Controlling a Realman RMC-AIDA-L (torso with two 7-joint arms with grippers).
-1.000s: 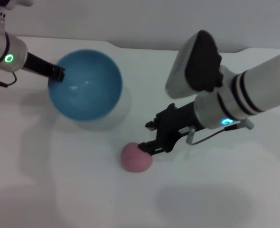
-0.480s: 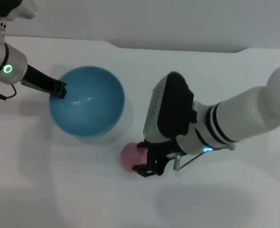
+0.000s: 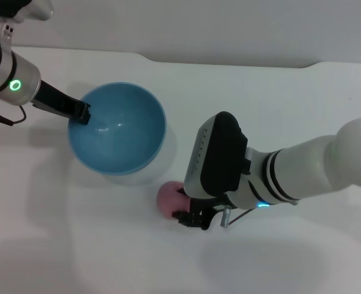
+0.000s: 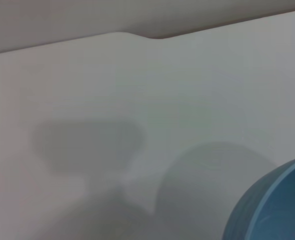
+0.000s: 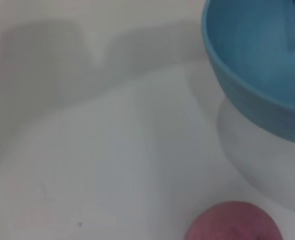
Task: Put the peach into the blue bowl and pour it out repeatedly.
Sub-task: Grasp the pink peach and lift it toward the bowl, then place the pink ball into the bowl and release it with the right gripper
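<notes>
Lowered and shifted leftward since a second ago: right gripper [image 3: 189,211], now against the peach [image 3: 168,197], fingers either side of it, clench not discernible. Peach on the table [image 3: 278,98], just beside and short of the bowl [image 3: 118,128]. Left gripper [image 3: 81,113] clamped on bowl rim, bowl tilted and shifted slightly right.
</notes>
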